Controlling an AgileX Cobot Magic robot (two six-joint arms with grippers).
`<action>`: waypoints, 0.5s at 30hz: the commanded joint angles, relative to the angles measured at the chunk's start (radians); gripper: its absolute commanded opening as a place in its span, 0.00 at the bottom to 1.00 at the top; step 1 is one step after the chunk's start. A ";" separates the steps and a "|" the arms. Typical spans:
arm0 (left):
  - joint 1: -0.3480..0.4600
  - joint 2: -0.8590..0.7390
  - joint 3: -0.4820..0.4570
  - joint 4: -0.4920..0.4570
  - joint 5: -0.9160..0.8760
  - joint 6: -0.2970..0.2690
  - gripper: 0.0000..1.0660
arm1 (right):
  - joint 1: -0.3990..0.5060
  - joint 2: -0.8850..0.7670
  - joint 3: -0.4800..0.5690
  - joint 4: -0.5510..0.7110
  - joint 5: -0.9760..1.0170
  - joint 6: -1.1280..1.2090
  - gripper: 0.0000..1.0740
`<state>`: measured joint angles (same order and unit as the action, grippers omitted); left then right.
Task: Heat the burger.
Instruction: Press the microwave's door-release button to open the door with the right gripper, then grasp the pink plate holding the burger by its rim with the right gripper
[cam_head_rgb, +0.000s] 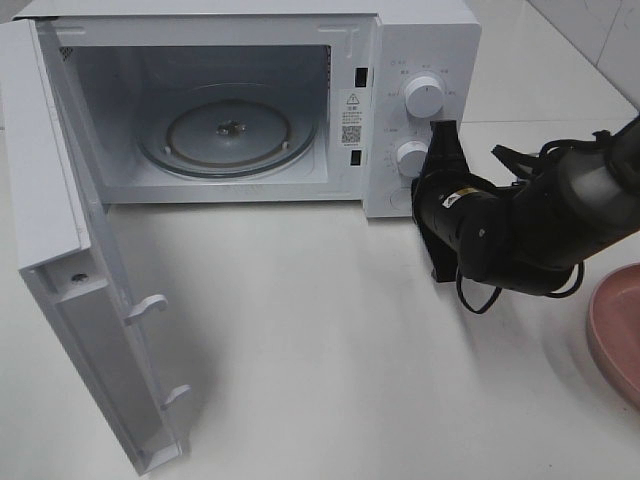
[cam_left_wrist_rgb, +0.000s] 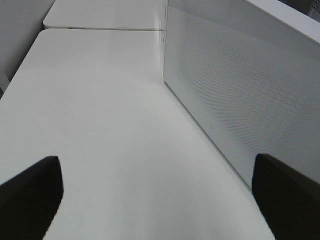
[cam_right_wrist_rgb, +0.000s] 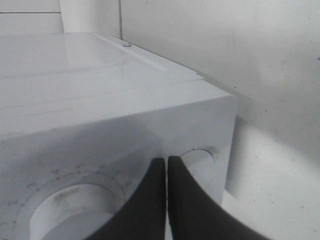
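While the burger shows in no view, the microwave (cam_head_rgb: 420, 40) stands open, its glass turntable (cam_head_rgb: 228, 130) bare. The right gripper (cam_right_wrist_rgb: 166, 162), fingers pressed together on nothing, sits at the microwave's lower knob (cam_head_rgb: 411, 157), and a pink plate (cam_head_rgb: 615, 330) lies to the microwave's right. The left gripper (cam_left_wrist_rgb: 155, 165), spread wide, hangs outside the microwave door (cam_left_wrist_rgb: 240, 95).

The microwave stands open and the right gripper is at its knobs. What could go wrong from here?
1. The turntable is bare and no burger shows in any view. Turning the lower knob now, with the shut right gripper beside it, would likely heat nothing.
2. The door hangs wide open, so a start would probably fail.
3. The right arm passes near the pink plate and might nudge it.
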<state>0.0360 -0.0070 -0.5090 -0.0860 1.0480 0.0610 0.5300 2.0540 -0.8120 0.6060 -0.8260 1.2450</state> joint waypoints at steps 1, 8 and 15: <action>-0.002 -0.019 0.004 -0.002 -0.010 -0.007 0.92 | -0.005 -0.024 0.019 -0.003 0.043 -0.032 0.00; -0.002 -0.019 0.004 -0.002 -0.010 -0.007 0.92 | -0.005 -0.120 0.086 -0.003 0.238 -0.225 0.00; -0.002 -0.019 0.004 -0.002 -0.010 -0.007 0.92 | -0.008 -0.202 0.094 -0.003 0.420 -0.537 0.00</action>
<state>0.0360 -0.0070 -0.5090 -0.0860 1.0480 0.0610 0.5300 1.8950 -0.7200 0.6080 -0.4980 0.8860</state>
